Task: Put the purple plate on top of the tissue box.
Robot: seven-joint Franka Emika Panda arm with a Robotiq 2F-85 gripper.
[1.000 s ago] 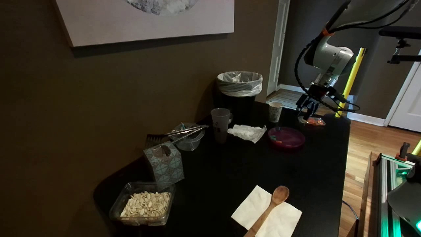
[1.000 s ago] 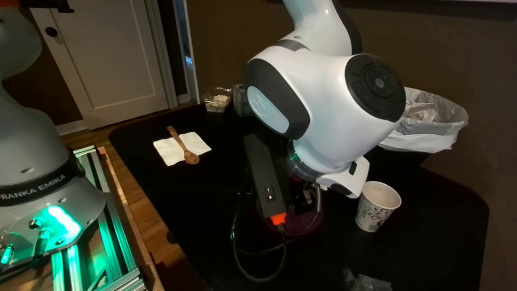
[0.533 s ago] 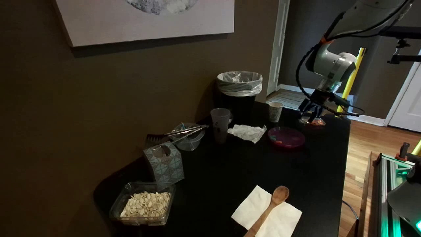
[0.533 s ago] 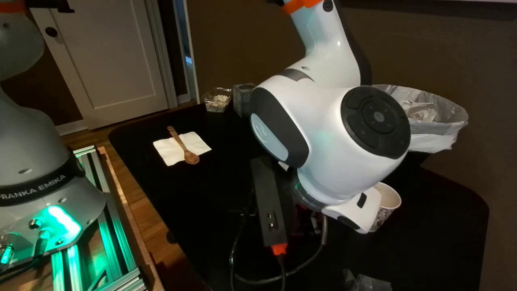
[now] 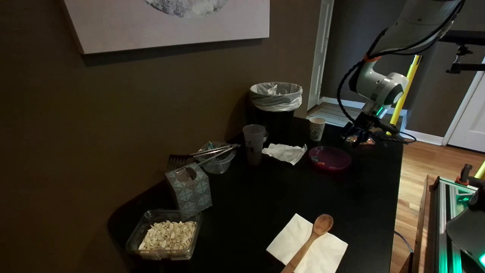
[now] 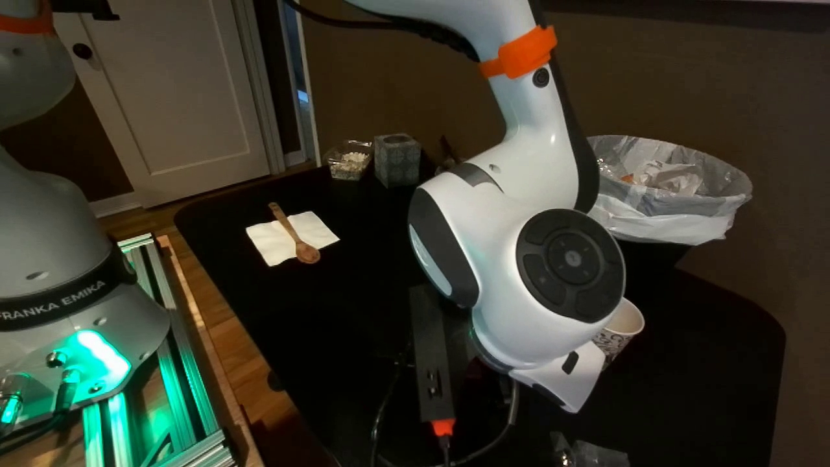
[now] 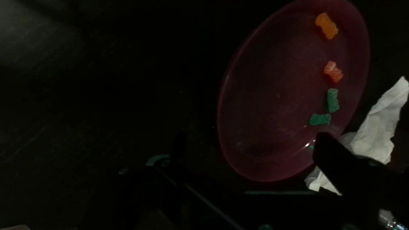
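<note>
The purple plate point(image 5: 329, 159) lies flat on the black table and holds a few small candies. In the wrist view the plate point(image 7: 271, 95) fills the middle right; in an exterior view the arm hides nearly all of it. The tissue box point(image 5: 194, 191), grey with a patterned side, stands upright at the table's far end from the arm; it also shows in an exterior view point(image 6: 397, 162). My gripper point(image 5: 351, 138) hangs low beside the plate, on the side away from the tissue box. In the wrist view the gripper's dark fingers point(image 7: 250, 140) are wide apart, with the plate's near rim between them, apparently below.
A paper cup point(image 5: 317, 129), crumpled napkin point(image 5: 286, 153) and tall plastic cup point(image 5: 254, 144) stand near the plate. A clear bowl point(image 5: 218, 165) with utensils and a tub of pale seeds point(image 5: 168, 235) flank the tissue box. A wooden spoon point(image 5: 322, 224) lies on a napkin.
The arm has come down and the gripper is lower beside the plate. In an exterior view the arm has moved off the tissue box, which is now uncovered. The plate has not moved.
</note>
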